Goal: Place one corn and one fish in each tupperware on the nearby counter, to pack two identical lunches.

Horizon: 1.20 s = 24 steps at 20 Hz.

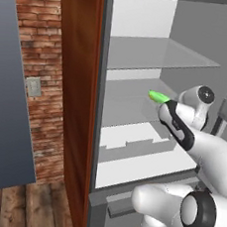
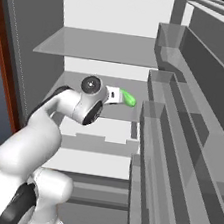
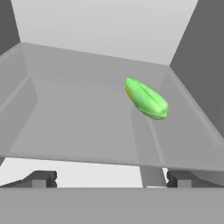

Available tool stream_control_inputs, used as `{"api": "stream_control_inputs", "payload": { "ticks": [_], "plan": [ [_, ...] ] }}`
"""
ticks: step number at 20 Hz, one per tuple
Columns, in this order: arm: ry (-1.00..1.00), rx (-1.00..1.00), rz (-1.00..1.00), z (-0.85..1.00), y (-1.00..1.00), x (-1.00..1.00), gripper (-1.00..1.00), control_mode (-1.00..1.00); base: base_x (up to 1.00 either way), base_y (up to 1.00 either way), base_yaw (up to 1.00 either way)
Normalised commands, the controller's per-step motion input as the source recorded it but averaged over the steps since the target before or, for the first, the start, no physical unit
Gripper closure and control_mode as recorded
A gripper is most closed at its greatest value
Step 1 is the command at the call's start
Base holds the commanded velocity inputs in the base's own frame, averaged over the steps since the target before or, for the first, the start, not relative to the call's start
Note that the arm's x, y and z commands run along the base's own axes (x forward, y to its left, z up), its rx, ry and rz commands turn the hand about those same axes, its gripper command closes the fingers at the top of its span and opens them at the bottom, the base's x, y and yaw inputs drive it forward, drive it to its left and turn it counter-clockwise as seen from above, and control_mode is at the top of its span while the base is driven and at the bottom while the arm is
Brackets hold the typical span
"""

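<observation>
Hand view, item one: my gripper (image 3: 111, 179), fingers (image 3: 41, 178) spread as wide as they go, nothing between them. Both tips sit level with the front lip of a glass shelf (image 3: 87, 127) inside the open fridge (image 1: 146, 19).

Item two: green corn (image 3: 146, 98), one cob, lying on its side on that shelf, toward the right rear, near the right wall. It sits ahead of my fingers and somewhat right of the line between them; not touching. A sliver of yellow shows at its left end. In the left base view the cob (image 1: 159, 96) pokes out just past my wrist; in the right base view it (image 2: 128, 98) lies just beyond my hand, on the middle shelf.

Handling, my estimate: small, light, stiff; it should not crush under a firm pinch. Rounded and tapering at both ends, so it will likely roll or squirt away if I nip a tip. Best hold: across the thick middle, jaws square to its long axis. The cob lies slantwise to my fingers, so I would turn the wrist to suit before closing. Smooth skin on smooth glass: a nudge may send it sliding toward the wall.

Item three: upper shelf (image 1: 157, 53), bare as far as seen; door bins (image 2: 183, 124) at right.

Fish, tupperware, counter: not catalogued here.
</observation>
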Motion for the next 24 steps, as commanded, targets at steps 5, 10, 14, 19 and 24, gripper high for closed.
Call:
{"api": "stream_control_inputs", "payload": {
  "ticks": [5, 10, 14, 19, 24],
  "plan": [
    [0.00, 0.00, 0.01, 0.00, -0.10, 0.52, -1.00, -1.00, 0.00, 0.00, 0.00],
    [0.00, 0.00, 0.00, -0.03, -0.08, 0.42, -1.00, -1.00, 0.00, 0.00, 0.00],
    [0.00, 0.00, 0.00, -0.19, -0.08, 0.31, -1.00, -1.00, 0.00, 0.00, 0.00],
    [0.00, 0.00, 0.00, -0.23, -0.09, 0.29, -1.00, -1.00, 0.00, 0.00, 0.00],
    [0.00, 0.00, 0.02, 0.00, -0.14, 0.27, -1.00, -1.00, 0.00, 0.00, 0.00]
  ]
}}
